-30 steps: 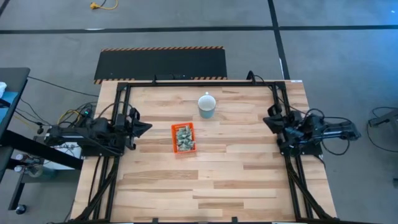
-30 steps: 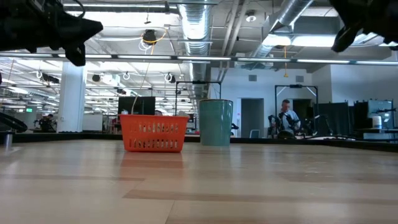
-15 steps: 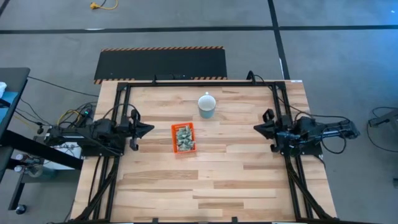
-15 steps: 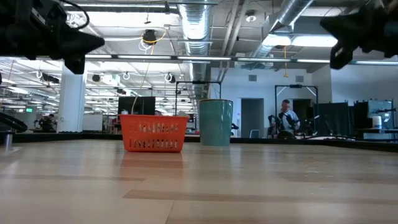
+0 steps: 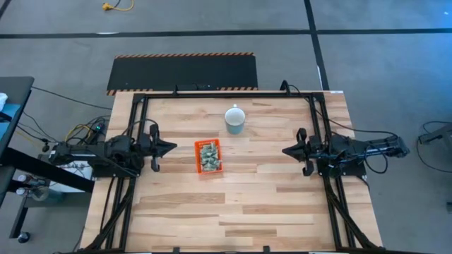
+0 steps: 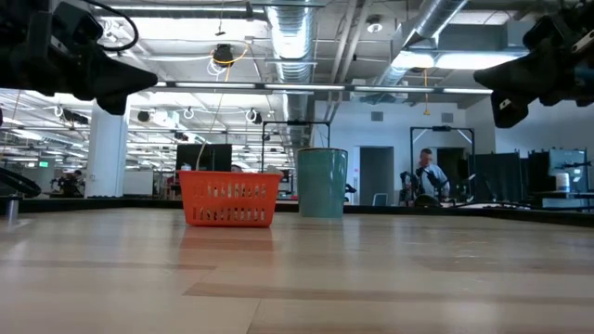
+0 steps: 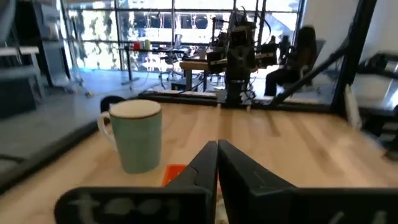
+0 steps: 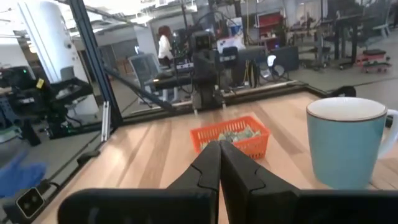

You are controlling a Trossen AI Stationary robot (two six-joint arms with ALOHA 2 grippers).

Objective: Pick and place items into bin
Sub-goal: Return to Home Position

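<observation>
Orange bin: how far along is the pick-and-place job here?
Done: the green packets lie piled in the orange bin; no loose ones show on the table. In hand: nothing; the left claw and right claw are shut and empty, off at the table's sides. Left: seemingly nothing to pick.

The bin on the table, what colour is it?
The bin is bright orange, with slotted walls; the right wrist view shows it best.

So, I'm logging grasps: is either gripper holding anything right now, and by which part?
Nothing is held. The left gripper and right gripper are both shut and empty; the items lie in the bin.
</observation>
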